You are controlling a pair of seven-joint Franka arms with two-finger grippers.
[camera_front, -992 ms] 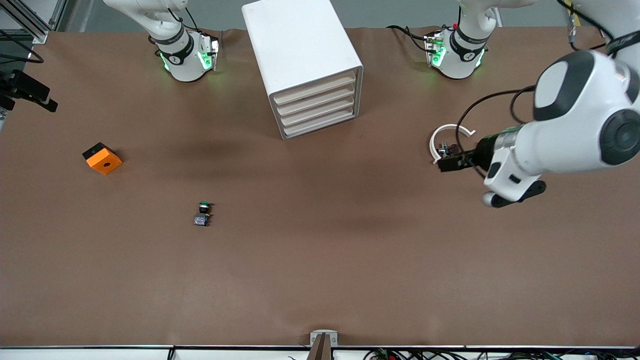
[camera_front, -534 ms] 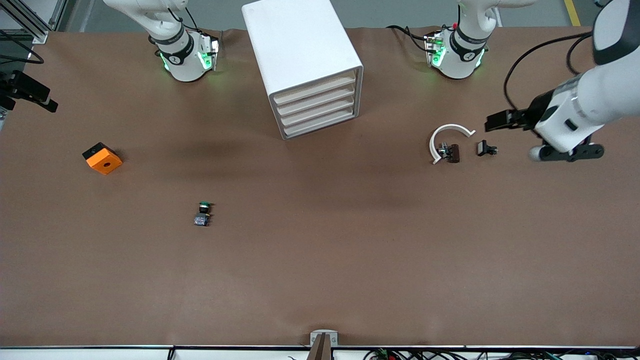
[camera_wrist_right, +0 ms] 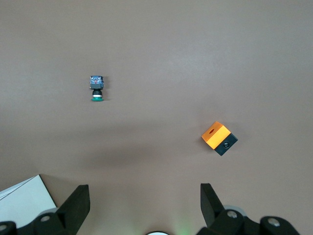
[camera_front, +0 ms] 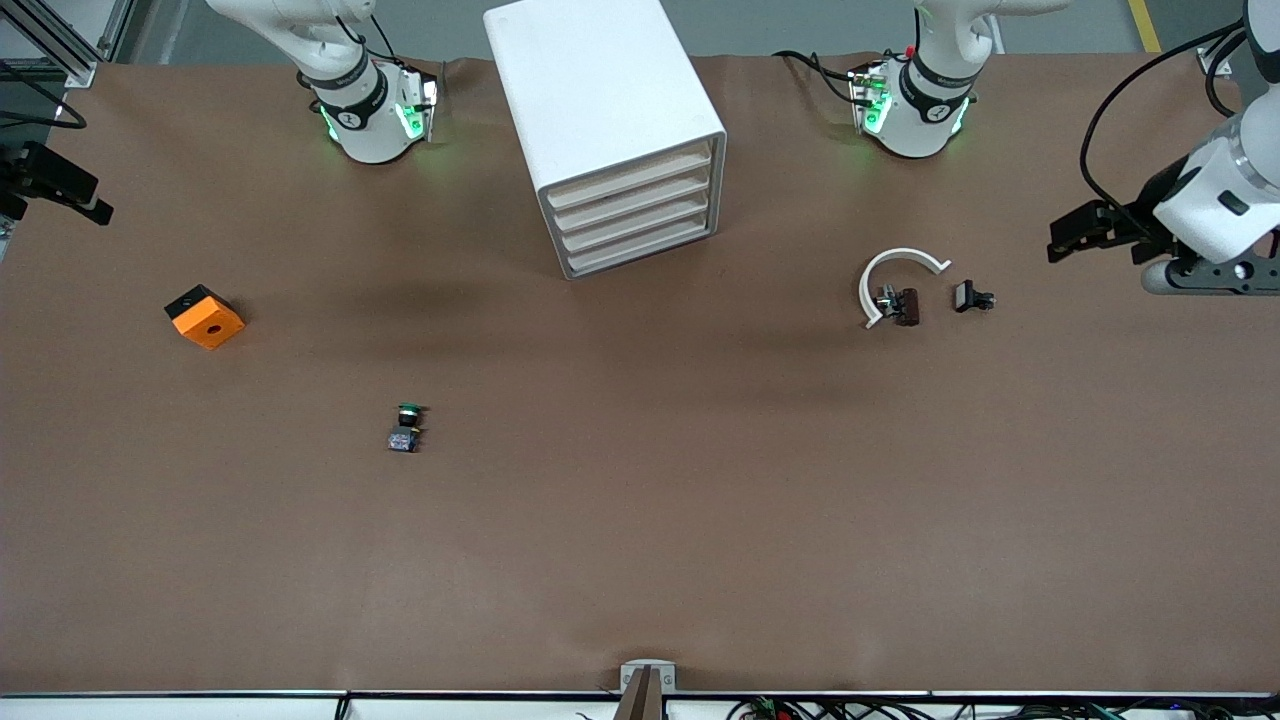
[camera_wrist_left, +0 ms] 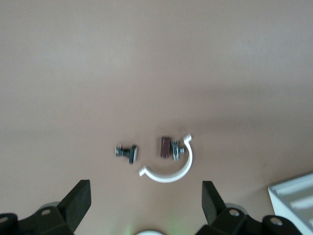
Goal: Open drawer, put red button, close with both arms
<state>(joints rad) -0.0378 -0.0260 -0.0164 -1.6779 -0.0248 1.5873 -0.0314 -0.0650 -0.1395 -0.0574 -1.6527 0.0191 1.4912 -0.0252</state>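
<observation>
The red button [camera_front: 903, 305] lies on its side against a white open ring [camera_front: 897, 262], toward the left arm's end of the table; in the left wrist view the red button [camera_wrist_left: 166, 146] shows a dark red end and a grey body. The white cabinet [camera_front: 600, 100] has all its drawers [camera_front: 633, 207] shut. My left gripper [camera_front: 1072, 238] hangs open and empty near the table's end, apart from the button; the left gripper [camera_wrist_left: 145, 186] looks down on it. My right gripper [camera_wrist_right: 144, 191] is open, empty and high up, at the edge of the front view.
A small black part [camera_front: 971, 297] lies beside the ring. A green-capped button [camera_front: 405, 427] and an orange-and-black cube [camera_front: 204, 316] sit toward the right arm's end. My right gripper [camera_front: 55, 185] juts in at that table edge.
The left arm has drawn back from over the ring toward its own end of the table, uncovering the red button and the black part. Its gripper stayed open. Nothing on the table moved.
</observation>
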